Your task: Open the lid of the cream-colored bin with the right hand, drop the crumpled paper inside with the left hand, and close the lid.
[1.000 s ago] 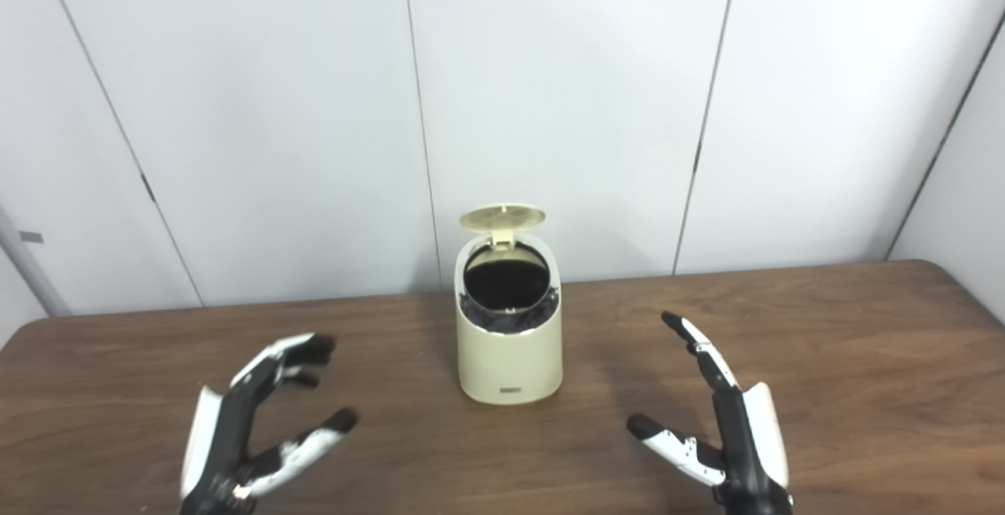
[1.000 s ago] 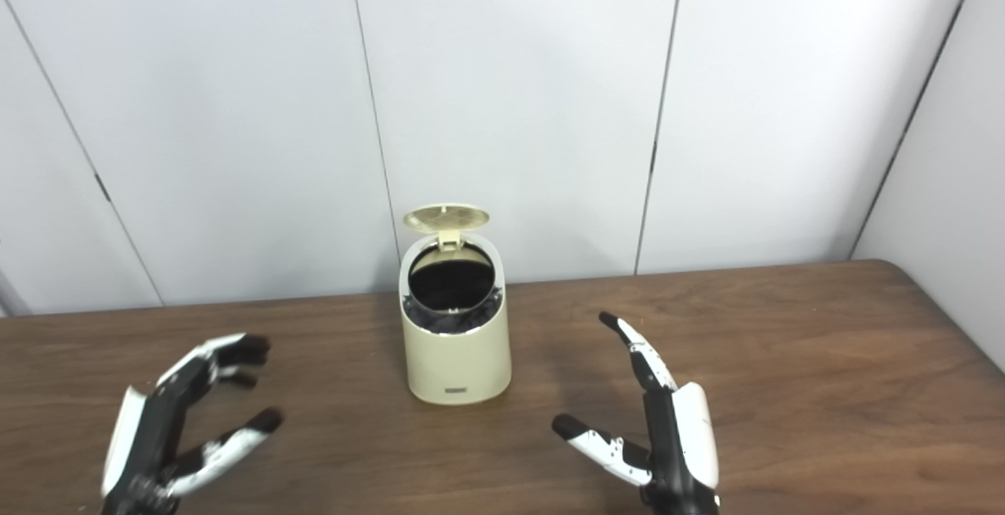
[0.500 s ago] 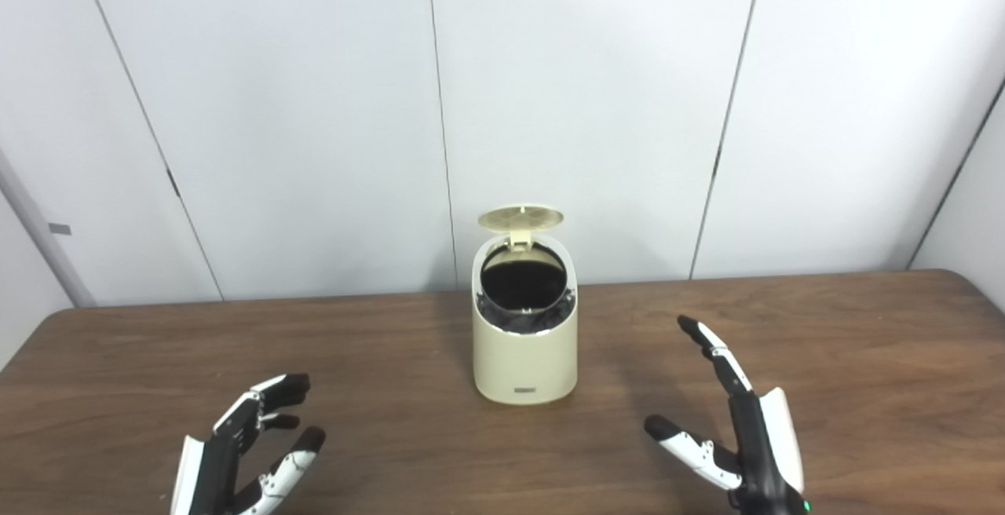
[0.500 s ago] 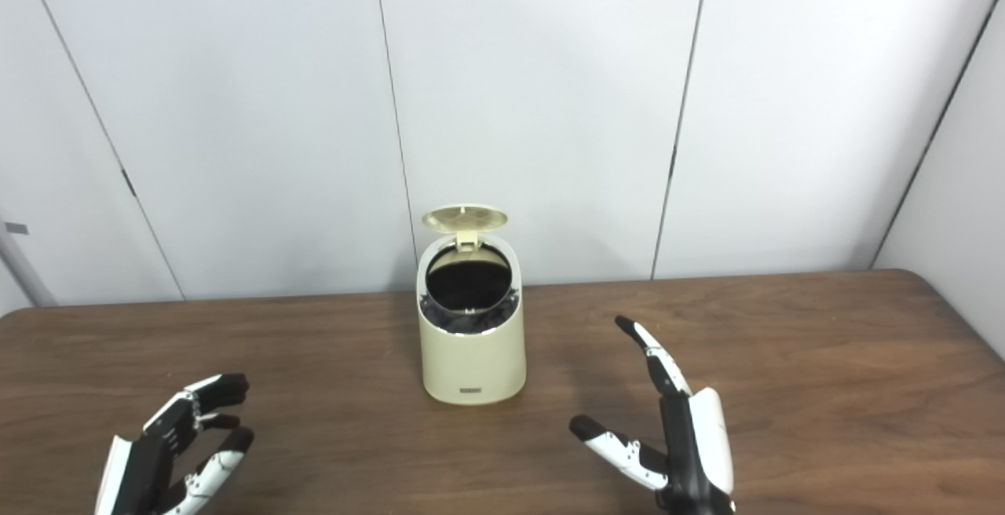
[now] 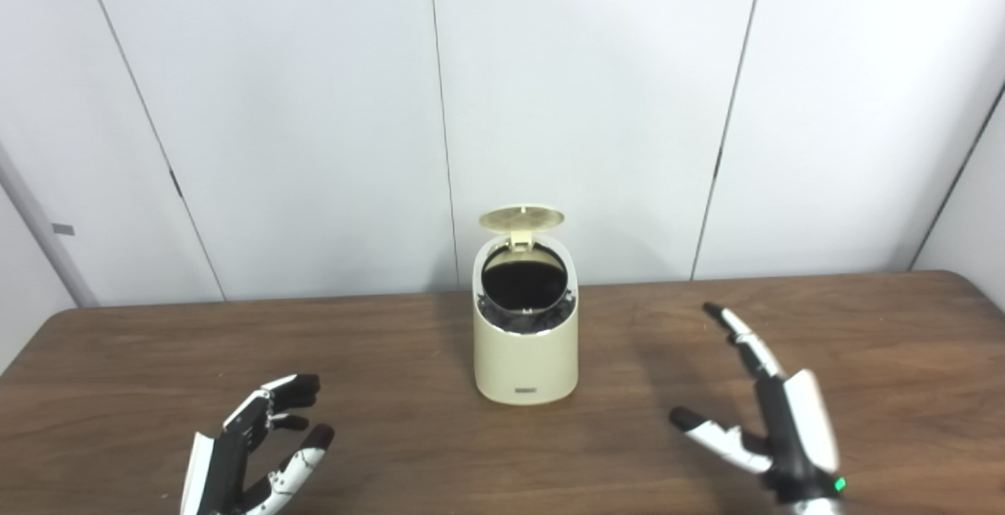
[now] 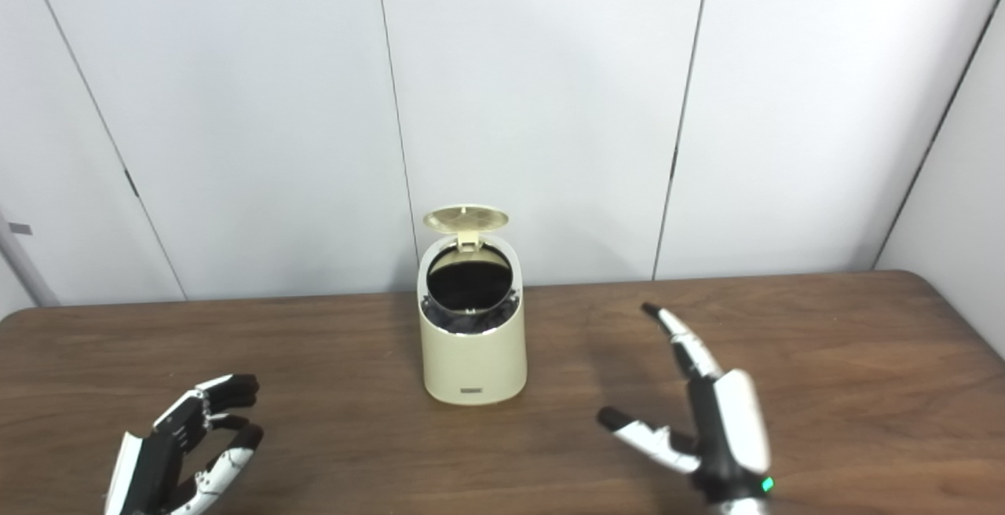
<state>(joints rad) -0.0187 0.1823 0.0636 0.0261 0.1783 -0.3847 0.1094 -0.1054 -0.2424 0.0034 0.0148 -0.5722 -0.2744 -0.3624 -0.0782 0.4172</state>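
The cream-coloured cylindrical plastic bin (image 5: 524, 342) is seen upright at the middle of the brown wooden table (image 5: 879, 342), its round hinged lid (image 5: 521, 218) tipped up at the far rim, so closing is judged the step left. The right hand (image 5: 773, 421), empty with fingers spread, lies near and right of the bin with bare tabletop between. The left hand (image 5: 251, 452), loosely curled on nothing, lies near-left; no crumpled paper is visible.

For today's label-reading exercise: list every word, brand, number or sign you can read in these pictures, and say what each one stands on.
No text here can be read.
Small dark label low on the front of the cream-colored bin: too small and blurred to read.
Green light near the wrist of the right hand: a plain dot, no characters.
Left hand, table and wall panels: no markings visible.
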